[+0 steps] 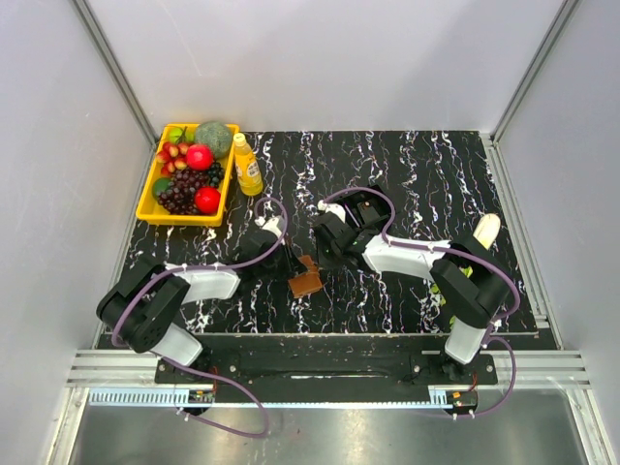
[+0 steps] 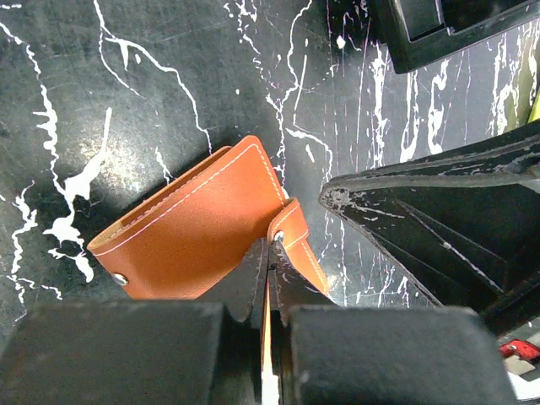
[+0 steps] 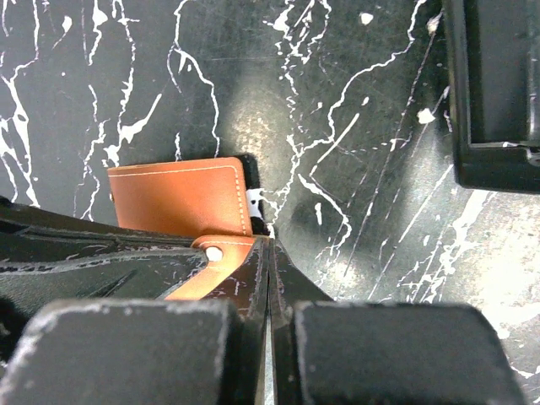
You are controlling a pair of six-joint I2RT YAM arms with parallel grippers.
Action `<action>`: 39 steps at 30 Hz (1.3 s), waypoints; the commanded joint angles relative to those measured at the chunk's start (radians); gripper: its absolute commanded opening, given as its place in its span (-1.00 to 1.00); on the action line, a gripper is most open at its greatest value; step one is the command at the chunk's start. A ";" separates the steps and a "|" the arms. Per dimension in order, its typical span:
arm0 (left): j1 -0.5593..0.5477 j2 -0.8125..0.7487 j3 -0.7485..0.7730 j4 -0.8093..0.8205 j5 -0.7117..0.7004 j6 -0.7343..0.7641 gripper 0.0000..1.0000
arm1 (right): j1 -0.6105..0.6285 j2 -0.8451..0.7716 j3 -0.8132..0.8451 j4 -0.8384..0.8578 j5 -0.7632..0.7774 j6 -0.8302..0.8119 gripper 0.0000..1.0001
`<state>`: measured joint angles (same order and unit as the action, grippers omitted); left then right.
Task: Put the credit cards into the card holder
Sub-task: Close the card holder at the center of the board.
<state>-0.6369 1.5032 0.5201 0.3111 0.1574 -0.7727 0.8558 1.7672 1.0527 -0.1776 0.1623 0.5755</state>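
The brown card holder [image 1: 306,283] lies flat on the counter [image 1: 417,174], to the right of the yellow fruit tray [image 1: 147,199] and nearer the arm bases than it. The left end effector [image 2: 270,253] is closed, pinching the holder's snap strap. The right end effector [image 3: 268,249] is closed too, its tips right beside that strap; a grip cannot be made out.

The left gripper [image 2: 270,251] hides the card holder [image 2: 194,228]'s near edge, and a black box [image 2: 447,29], perhaps a tray, runs off the picture's top.
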 commanded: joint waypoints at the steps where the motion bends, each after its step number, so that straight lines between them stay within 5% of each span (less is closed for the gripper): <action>1: 0.002 0.002 -0.054 0.077 0.001 -0.071 -1.00 | -0.001 -0.058 0.021 0.029 -0.059 -0.014 -1.00; 22: -0.009 -0.126 -0.042 -0.108 -0.078 -0.077 -1.00 | 0.019 -0.023 0.010 0.079 -0.225 -0.020 -1.00; 39: -0.033 -0.083 -0.106 -0.038 -0.078 -0.142 -1.00 | 0.046 0.038 0.021 0.024 -0.274 -0.046 -1.00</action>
<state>-0.6640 1.4101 0.4316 0.3004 0.1066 -0.9051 0.8894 1.7718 1.0527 -0.1322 -0.0929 0.5484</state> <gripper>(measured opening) 0.016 0.009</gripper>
